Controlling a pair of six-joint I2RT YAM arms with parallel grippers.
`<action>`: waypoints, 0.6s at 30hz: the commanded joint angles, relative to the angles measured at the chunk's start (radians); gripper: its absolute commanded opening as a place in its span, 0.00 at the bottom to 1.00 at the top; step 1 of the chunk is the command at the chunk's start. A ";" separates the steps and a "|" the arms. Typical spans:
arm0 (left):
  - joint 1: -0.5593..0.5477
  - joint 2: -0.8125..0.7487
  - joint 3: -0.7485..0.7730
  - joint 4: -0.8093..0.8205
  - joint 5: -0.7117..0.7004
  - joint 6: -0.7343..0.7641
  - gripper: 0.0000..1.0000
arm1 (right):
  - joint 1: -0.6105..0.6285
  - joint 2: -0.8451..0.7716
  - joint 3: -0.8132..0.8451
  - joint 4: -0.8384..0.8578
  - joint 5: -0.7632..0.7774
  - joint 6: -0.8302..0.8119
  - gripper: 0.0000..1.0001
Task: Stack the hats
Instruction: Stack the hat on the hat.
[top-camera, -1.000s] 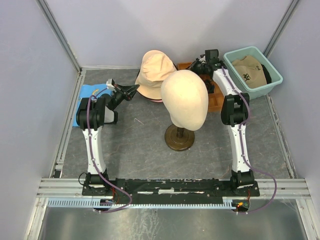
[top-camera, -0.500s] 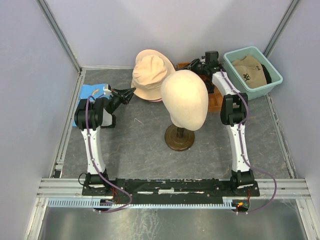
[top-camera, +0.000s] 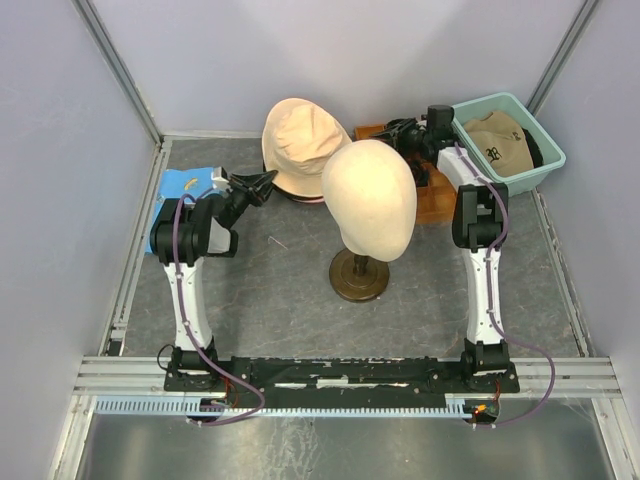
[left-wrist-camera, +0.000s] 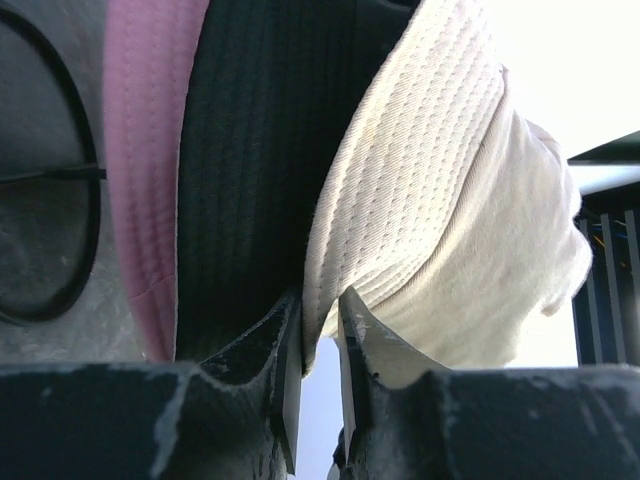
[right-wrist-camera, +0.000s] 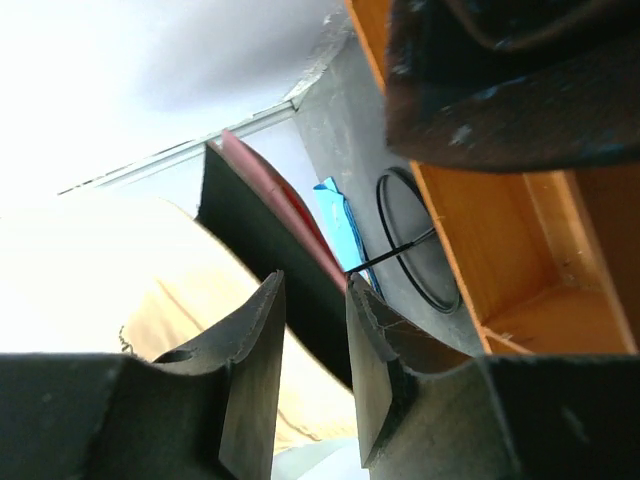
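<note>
The left claw (left-wrist-camera: 318, 320), narrowly apart, is straddling the brim edge of the plain beige hat (top-camera: 305, 140), which is sitting atop the black cap (left-wrist-camera: 240, 170) and pink bucket hat (left-wrist-camera: 145, 150) on the desk (top-camera: 290, 290). The right claw (right-wrist-camera: 315, 290), also apart, is hovering at the stack's black brim. The tan cap (top-camera: 497, 142) is lying in the teal tub (top-camera: 545, 157).
</note>
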 joint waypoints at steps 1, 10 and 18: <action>-0.037 -0.101 -0.042 0.162 -0.040 -0.027 0.27 | -0.012 -0.101 -0.025 0.085 0.002 0.022 0.38; -0.072 -0.170 -0.196 0.188 -0.070 -0.011 0.40 | -0.019 -0.123 -0.054 0.099 -0.002 0.027 0.37; -0.046 -0.211 -0.242 0.191 -0.062 -0.001 0.86 | -0.019 -0.150 -0.106 0.118 -0.003 0.027 0.37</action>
